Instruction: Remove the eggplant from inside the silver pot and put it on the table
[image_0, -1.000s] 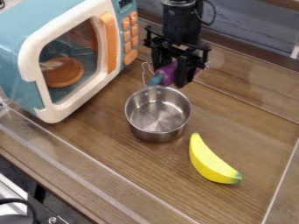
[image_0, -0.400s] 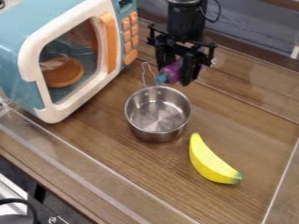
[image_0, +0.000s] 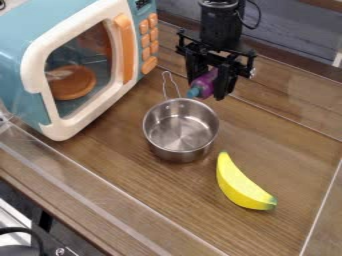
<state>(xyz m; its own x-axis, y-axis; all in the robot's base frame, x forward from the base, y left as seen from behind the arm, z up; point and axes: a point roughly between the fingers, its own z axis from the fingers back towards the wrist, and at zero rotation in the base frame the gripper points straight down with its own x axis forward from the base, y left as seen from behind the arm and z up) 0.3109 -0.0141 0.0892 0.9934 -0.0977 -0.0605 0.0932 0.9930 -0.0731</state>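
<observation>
The silver pot (image_0: 181, 130) stands empty in the middle of the table (image_0: 281, 120), its wire handle pointing toward the back. Above and behind the pot's right rim hangs my black gripper (image_0: 211, 87), pointing down and shut on the purple eggplant (image_0: 203, 84). Only part of the eggplant shows between the fingers, held clear of the tabletop.
A blue and cream toy microwave (image_0: 74, 60) with its door shut stands at the left, an orange bowl (image_0: 70, 84) inside it. A yellow banana (image_0: 242, 182) lies at the front right of the pot. A clear plastic rim (image_0: 134, 215) runs along the table's edge.
My gripper, still holding the eggplant, has drifted to the right, away from over the pot's back rim. The pot and banana have not moved.
</observation>
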